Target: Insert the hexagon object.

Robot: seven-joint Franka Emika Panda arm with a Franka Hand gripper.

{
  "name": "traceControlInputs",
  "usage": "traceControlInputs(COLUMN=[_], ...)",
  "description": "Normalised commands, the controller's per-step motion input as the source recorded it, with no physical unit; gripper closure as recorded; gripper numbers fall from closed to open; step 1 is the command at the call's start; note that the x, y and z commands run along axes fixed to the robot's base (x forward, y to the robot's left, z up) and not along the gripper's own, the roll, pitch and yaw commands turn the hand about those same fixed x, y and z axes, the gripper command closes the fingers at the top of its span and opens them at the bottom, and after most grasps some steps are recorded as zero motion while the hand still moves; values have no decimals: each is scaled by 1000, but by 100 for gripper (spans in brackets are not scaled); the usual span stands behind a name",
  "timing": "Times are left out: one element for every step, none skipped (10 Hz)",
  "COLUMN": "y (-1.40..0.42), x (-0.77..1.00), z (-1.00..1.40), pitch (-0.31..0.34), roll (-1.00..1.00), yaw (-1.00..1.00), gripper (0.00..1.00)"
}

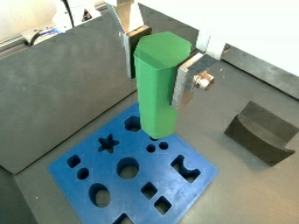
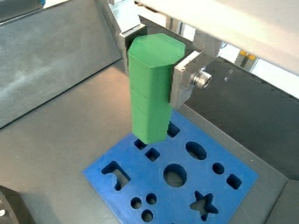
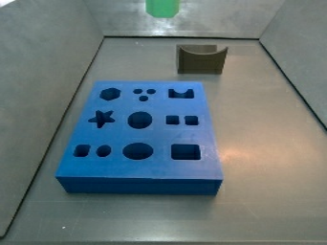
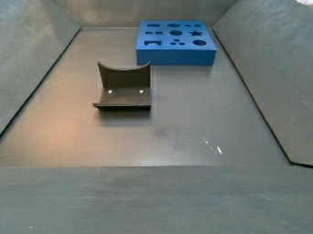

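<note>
My gripper is shut on the hexagon object, a long bright green peg held upright between the silver fingers. Both wrist views show it, the gripper gripping the peg near its top. The peg's lower end hangs over one edge of the blue block with shaped holes, also in the wrist view. In a side view only the peg's green tip shows, high above the block. The gripper is out of frame in the side view that shows the block at the back.
A dark olive curved bracket stands on the grey floor beyond the block, apart from it; it also shows in a side view and a wrist view. Grey walls enclose the floor on all sides.
</note>
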Motion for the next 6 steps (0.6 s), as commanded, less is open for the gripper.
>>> traceControlInputs(y=[0, 63, 291, 311, 389, 437], x=[-403, -334, -351, -360, -471, -560], z=[-594, -809, -980, -991, -1000, -1000], pitch=[-106, -44, 0, 0, 0, 0], roll=[-69, -34, -141, -146, -157, -166], yaw=[-823, -909, -820, -806, -706, -629], gripper=[100, 100, 100, 100, 100, 100])
